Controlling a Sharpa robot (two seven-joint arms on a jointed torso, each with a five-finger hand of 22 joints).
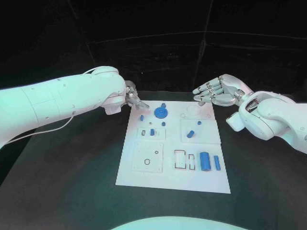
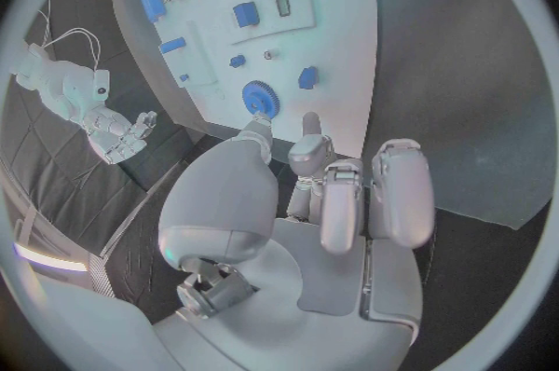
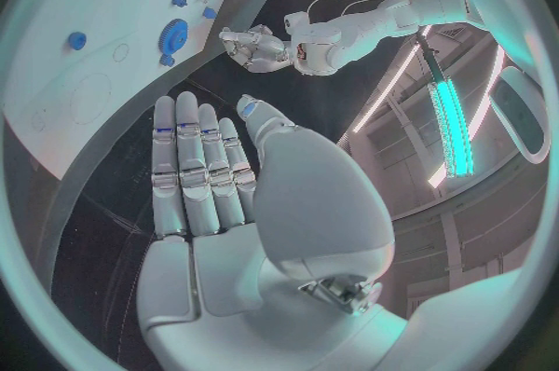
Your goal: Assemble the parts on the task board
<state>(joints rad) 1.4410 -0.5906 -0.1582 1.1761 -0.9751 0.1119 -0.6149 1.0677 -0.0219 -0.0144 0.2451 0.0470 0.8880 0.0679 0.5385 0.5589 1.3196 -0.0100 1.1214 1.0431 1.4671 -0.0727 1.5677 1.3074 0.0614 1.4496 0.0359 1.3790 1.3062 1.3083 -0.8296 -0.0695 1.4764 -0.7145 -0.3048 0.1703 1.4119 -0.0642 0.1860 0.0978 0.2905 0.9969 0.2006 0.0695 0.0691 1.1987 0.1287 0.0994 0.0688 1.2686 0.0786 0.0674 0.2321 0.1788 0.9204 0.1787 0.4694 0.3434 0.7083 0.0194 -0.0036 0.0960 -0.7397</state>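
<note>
Black table [image 1: 70, 182] holds the white board [image 1: 143, 175]; several blue parts [image 1: 205, 160] lie loose, the left hand [image 1: 131, 98] is shut above its far left corner and the right hand [image 1: 219, 91] part open, empty, near its far edge.

A white rectangular task board [image 1: 143, 175] lies flat on the black tabletop. A round blue gear [image 1: 160, 113] sits near its far edge. A blue cylinder [image 1: 205, 161] and a thin blue bar [image 1: 216, 163] lie side by side near its right edge.
</note>
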